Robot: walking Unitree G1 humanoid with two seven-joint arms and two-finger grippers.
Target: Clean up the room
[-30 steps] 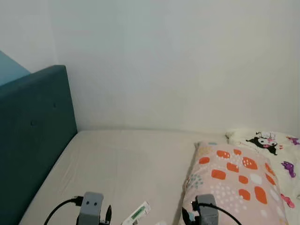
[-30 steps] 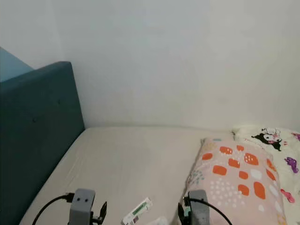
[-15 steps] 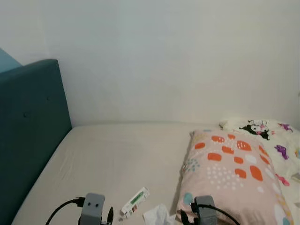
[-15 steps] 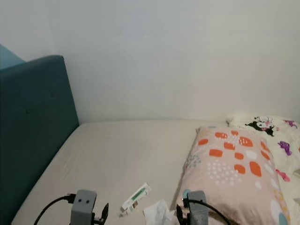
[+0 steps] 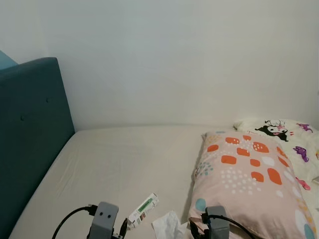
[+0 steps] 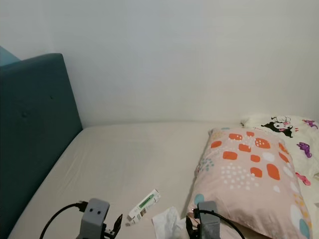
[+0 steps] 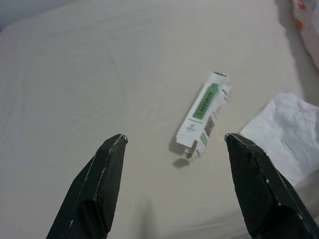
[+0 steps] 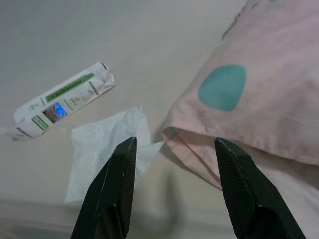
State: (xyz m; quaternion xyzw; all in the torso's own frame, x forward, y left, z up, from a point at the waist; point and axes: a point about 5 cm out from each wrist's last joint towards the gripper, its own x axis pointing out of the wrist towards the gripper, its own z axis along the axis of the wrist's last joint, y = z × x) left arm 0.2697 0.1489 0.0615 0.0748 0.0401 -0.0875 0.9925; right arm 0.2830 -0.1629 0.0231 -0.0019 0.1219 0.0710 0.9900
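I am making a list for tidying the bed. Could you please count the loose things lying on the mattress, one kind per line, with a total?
Pillows: 2, the spotted pink pillow and the cartoon-print pillow behind it
Boxes: 1, the white and green box
Tissues: 1, the crumpled white tissue beside the box
Total: 4

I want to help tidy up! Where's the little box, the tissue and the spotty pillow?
box (image 7: 203,116): left wrist view, middle of its green label.
tissue (image 8: 107,149): right wrist view, its crumpled middle.
spotty pillow (image 5: 244,177): left eye view, its top face.
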